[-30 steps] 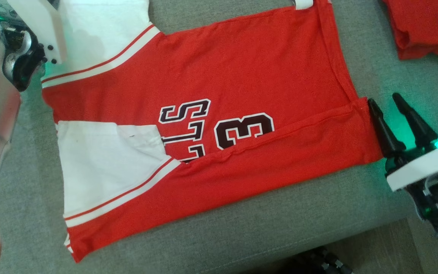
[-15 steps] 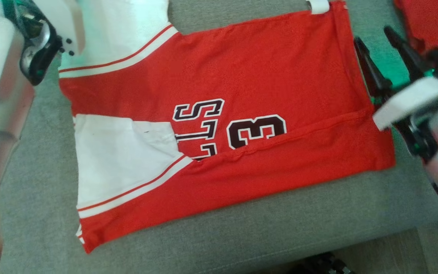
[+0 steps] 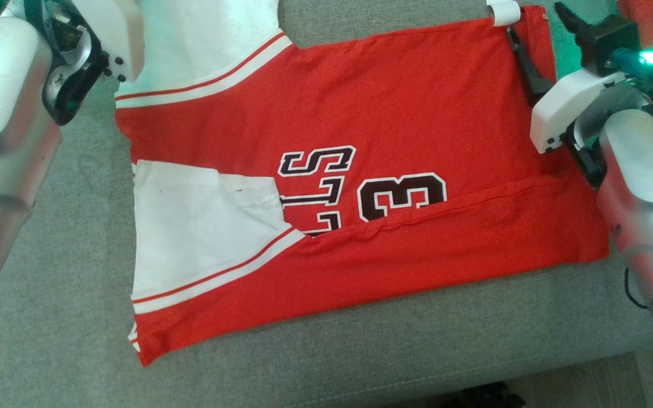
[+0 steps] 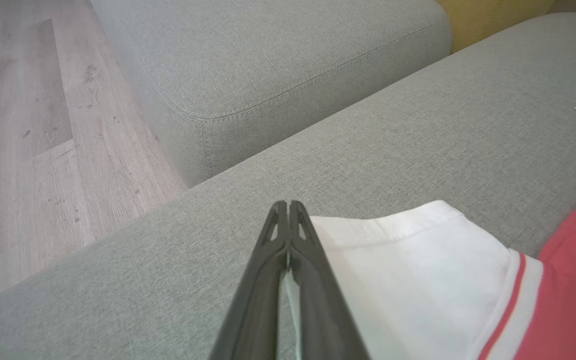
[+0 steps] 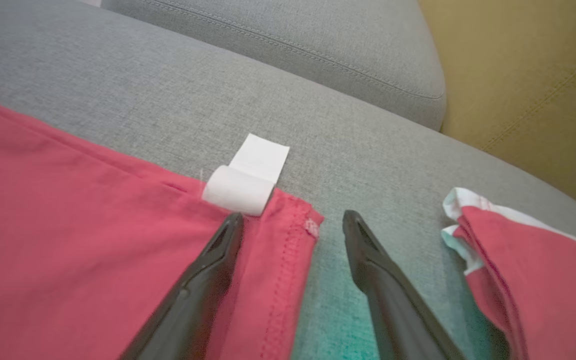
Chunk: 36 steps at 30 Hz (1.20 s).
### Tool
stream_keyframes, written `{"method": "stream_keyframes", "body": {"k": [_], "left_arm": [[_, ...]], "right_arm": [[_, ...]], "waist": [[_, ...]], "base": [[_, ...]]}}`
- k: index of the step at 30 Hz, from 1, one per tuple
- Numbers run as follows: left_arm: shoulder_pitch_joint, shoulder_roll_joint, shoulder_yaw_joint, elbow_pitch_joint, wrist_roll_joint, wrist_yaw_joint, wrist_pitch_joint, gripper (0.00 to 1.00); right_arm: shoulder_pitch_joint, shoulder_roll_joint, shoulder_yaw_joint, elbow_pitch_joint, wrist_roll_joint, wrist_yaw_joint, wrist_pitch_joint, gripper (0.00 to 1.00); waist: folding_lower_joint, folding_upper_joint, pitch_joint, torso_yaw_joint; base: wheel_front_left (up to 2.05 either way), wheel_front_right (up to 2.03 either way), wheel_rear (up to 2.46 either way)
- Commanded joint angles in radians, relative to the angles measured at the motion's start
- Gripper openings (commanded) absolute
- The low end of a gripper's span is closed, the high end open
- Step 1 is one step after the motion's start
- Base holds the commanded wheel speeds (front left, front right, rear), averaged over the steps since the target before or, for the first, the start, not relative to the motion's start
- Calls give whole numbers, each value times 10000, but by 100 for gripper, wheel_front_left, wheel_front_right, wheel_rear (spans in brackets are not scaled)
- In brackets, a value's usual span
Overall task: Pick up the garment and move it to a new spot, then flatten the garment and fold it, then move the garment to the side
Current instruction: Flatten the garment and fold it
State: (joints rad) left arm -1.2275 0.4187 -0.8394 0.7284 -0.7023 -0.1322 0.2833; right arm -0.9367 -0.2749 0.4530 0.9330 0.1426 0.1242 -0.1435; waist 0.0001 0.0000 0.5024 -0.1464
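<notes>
The garment [image 3: 394,124] lies spread nearly flat on the grey woven sofa seat [image 3: 360,351]. It is a red mesh jersey, and its near side is folded over in a long band that covers the lower part of the dark, white-outlined "3" [image 3: 403,195] and the letters beside it. Its smooth white sleeves, edged with red-and-white striped trim, lie at my left.

My left gripper [image 4: 288,205] has its two long dark fingers pressed together, tips over the edge of the far white sleeve. A sliver of white shows in the slit between them. I cannot tell whether cloth is pinched there.

My right gripper [image 5: 293,217] stands spread wide at the jersey's far hem corner, one finger over the stitched red hem and the other over bare grey weave. A curled white label [image 5: 248,180] sticks out just beyond the fingertip over the hem. A bunched red cloth bundle [image 5: 533,260] with a white edge lies near the other finger.
</notes>
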Motion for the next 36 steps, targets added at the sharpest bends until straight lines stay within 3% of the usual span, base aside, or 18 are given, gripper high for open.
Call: {"method": "stream_keyframes", "body": {"k": [1, 3, 5, 8, 9, 13, 19, 24, 26, 28, 36], "left_arm": [[-565, 461, 272, -317, -69, 16, -73, 0], [-535, 513, 224, -326, -113, 16, -85, 0], [-507, 544, 190, -319, -153, 16, -108, 0], [-469, 576, 152, -319, -208, 16, -140, 0], [-464, 591, 134, -323, -223, 16, -142, 0], [-451, 635, 58, -334, -284, 16, -127, 0], [-492, 664, -40, -359, -346, 16, -164, 0], [-512, 700, -105, -401, -407, 16, -204, 0], [-521, 718, -134, -412, -433, 16, -220, 0], [-521, 723, -155, -414, -472, 16, -246, 0], [-482, 738, -168, -355, -566, 17, -455, 0]], "right_arm": [[-154, 144, -285, 13, -433, 65, -163, 100], [-205, 315, -641, 227, -926, 65, -213, 97], [-220, 473, -905, 373, -1366, 65, -244, 79], [-264, 688, -1237, 524, -1964, 65, -222, 65], [-289, 770, -1342, 557, -2125, 65, -214, 54], [-369, 1026, -1711, 667, -2704, 65, -177, 30], [-509, 1204, -2246, 816, -3306, 65, -111, 30], [-674, 1202, -2650, 881, -3810, 65, -155, 40], [-725, 1219, -2785, 924, -3966, 65, -151, 33], [-753, 1239, -2873, 1031, -4094, 65, -91, 0], [-838, 1352, -3372, 1327, -4065, 65, -67, 0]], "waist": [[-1, 0, -41, -2], [-1, 0, -89, -9], [-1, 0, -139, -19], [-1, 0, -197, -57], [-1, 0, -207, -71], [-1, 0, -239, -93], [-1, 0, -221, -10], [-1, 0, -217, 86], [-1, 0, -214, 119], [-1, 0, -216, 154], [-1, 0, -246, 205]], "base": [[0, 0, 0], [0, 0, 0], [0, 0, 0], [0, 0, 0], [0, 0, 0], [0, 0, 0], [0, 0, 0], [0, 0, 0], [0, 0, 0], [0, 0, 0], [0, 0, 0]]}}
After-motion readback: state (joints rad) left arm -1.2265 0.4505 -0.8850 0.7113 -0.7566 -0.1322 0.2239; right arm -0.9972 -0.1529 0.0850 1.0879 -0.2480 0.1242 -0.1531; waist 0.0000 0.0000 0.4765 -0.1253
